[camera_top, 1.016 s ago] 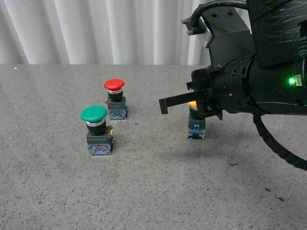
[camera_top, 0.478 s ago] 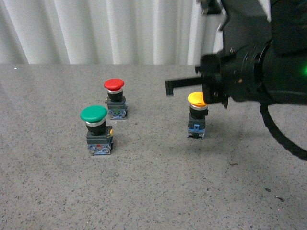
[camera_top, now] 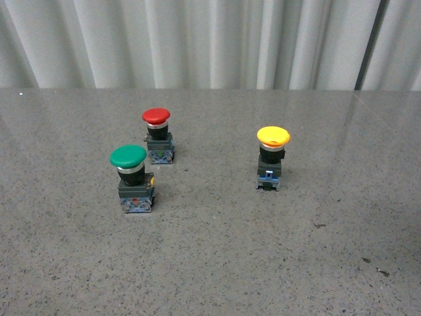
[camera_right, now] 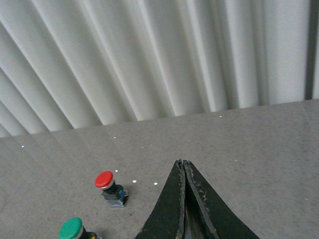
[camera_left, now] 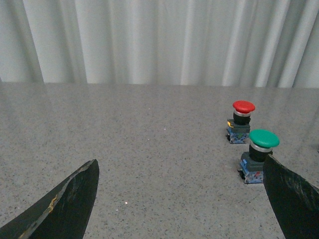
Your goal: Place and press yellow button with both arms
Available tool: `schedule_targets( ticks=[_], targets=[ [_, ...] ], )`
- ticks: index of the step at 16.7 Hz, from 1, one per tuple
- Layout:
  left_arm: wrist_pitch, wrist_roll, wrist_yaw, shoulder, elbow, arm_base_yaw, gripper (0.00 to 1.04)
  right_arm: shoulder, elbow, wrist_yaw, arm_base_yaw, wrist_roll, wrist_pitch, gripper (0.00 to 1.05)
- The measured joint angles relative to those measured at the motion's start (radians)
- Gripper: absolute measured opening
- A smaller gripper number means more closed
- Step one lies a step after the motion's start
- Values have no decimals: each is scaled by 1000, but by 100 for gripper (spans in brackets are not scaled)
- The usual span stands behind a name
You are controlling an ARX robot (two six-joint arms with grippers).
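Yellow button [camera_top: 272, 158] upright on grey speckled table [camera_top: 210, 263], white pleated curtain [camera_top: 197, 39] behind; left jaws spread wide, right jaws pressed together, empty.

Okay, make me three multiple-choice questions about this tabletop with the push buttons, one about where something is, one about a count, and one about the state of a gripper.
1. In the front view, where does the yellow mushroom-capped push button stand relative to the green-capped push button?
A. To its right
B. To its left
C. Stacked on it

2. How many push buttons stand on the grey speckled table?
A. Two
B. Three
C. Five

3. How is the right gripper?
A. Wide open
B. Shut on the red-capped push button
C. Shut, empty

Answers:
1. A, yellow stands apart on the right side.
2. B, green, yellow and the red-capped push button.
3. C, its fingertips meet with nothing between; the left gripper is the open one.
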Motion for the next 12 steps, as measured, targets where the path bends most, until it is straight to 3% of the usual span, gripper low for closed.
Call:
schedule_targets(
  ticks=[1,2,3,4,5,7,12],
  targets=[
    [0,0,0,0,0,0,98,-51,-26,5,-19,-6,-26,2],
    [0,0,0,0,0,0,98,-148,-92,136,-42,-92,-66,2],
    [0,0,0,0,0,0,98,-234,-153,146,-88,-163,-105,2],
    [0,0,-1,0,0,0,98,-326,-210,126,-153,-221,-159,2],
    [0,0,0,0,0,0,98,-444,-267,44,-250,-254,-229,2],
    [0,0,0,0,0,0,98,-597,-337,-42,-362,-288,-227,2],
    [0,0,0,0,0,0,98,-658,-420,-67,-354,-302,-234,2]
  ],
)
